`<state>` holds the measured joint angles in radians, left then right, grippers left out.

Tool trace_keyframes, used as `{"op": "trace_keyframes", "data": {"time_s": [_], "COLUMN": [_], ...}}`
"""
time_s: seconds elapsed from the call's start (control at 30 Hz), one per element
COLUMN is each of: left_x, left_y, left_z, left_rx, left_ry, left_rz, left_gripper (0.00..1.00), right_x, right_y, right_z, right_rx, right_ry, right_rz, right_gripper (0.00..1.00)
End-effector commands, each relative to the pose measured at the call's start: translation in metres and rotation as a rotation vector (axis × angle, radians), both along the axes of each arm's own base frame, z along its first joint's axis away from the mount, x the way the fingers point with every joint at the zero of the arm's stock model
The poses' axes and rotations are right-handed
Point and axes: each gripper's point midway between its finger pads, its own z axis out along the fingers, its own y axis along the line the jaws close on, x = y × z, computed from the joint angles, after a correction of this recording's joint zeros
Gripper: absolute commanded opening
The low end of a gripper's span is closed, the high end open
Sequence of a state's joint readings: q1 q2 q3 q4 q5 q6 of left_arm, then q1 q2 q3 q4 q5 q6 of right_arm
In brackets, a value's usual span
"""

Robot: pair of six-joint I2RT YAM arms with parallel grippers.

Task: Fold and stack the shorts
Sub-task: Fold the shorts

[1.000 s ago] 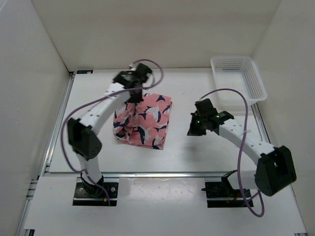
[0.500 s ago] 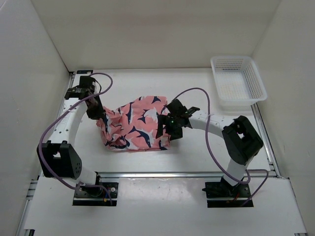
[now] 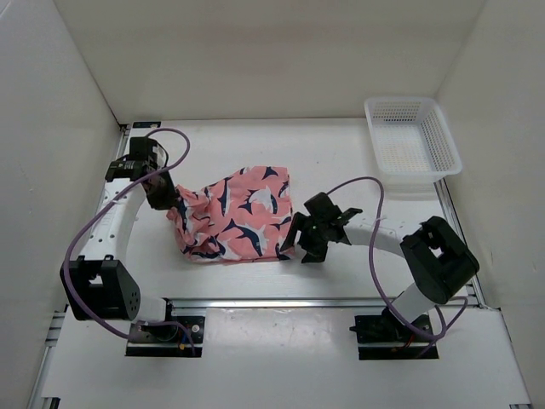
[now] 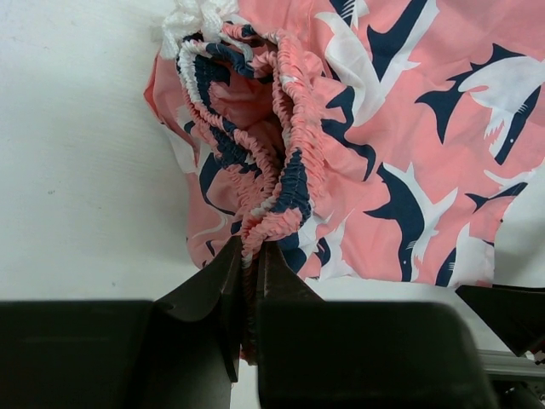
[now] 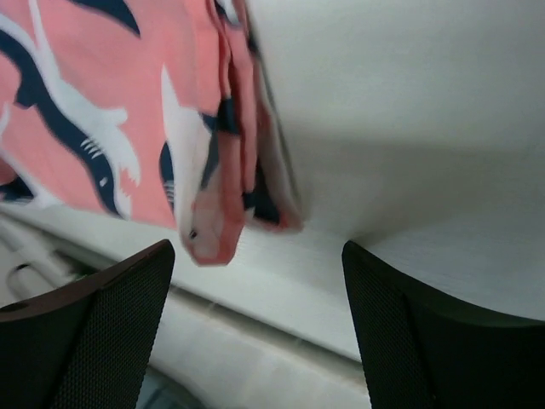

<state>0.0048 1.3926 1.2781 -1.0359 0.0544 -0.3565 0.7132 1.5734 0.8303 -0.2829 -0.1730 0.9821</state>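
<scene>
The shorts [image 3: 243, 217] lie bunched on the surface [image 3: 341, 158], left of centre. The left gripper [image 3: 168, 196] pinches their elastic waistband at the left end. The right gripper [image 3: 298, 241], fingers spread, hovers at the near right hem corner. It should close on every layer there; then both should draw apart evenly to flatten the cloth. The white mesh basket [image 3: 449, 136], far right, shows nothing inside.

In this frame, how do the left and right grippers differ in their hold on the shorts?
The left gripper is shut, pinching the bunched elastic waistband of the shorts; the right gripper is open, fingers wide apart, clamping nothing. The left gripper sits at the shorts' left end, the right gripper at their near right corner, which lies just ahead of its fingers. Both sit at an edge of the fabric.
</scene>
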Motion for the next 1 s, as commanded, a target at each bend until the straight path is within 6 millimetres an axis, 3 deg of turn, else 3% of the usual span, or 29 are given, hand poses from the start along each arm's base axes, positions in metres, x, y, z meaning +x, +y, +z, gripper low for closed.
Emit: {"op": "trace_keyframes", "data": {"time_s": [0.0, 0.17, 0.3, 0.43, 0.47, 0.7, 0.87, 0.97], "left_x": [0.002, -0.001, 0.000, 0.000, 0.000, -0.014, -0.027, -0.026], "left_y": [-0.004, -0.004, 0.001, 0.005, 0.008, 0.040, 0.028, 0.020], "left_z": [0.011, 0.010, 0.007, 0.007, 0.007, -0.014, -0.039, -0.039], "left_rx": [-0.028, -0.028, -0.019, -0.014, 0.001, 0.051, -0.040, -0.029], "left_ry": [-0.058, -0.057, -0.057, -0.056, -0.056, 0.036, 0.065, 0.064], "left_rz": [-0.008, -0.008, 0.005, 0.028, 0.036, 0.188, 0.247, 0.251], "left_gripper": [0.11, 0.11, 0.11, 0.11, 0.11, 0.11, 0.11, 0.11], "right_x": [0.009, 0.017, 0.022, 0.021, 0.024, 0.024, 0.027, 0.023], "right_y": [0.020, 0.021, 0.009, -0.009, -0.009, -0.057, -0.089, -0.100], "right_z": [0.000, -0.016, -0.028, -0.035, -0.028, -0.027, -0.025, -0.026], "right_rx": [0.125, 0.126, 0.052, -0.037, -0.037, -0.214, -0.249, -0.278], "right_ry": [0.025, 0.051, 0.033, 0.025, 0.005, -0.048, -0.053, -0.053], "right_rz": [-0.087, -0.149, -0.200, -0.228, -0.236, -0.270, -0.355, -0.353], "right_gripper": [0.84, 0.74, 0.57, 0.00, 0.00, 0.00, 0.00, 0.00]}}
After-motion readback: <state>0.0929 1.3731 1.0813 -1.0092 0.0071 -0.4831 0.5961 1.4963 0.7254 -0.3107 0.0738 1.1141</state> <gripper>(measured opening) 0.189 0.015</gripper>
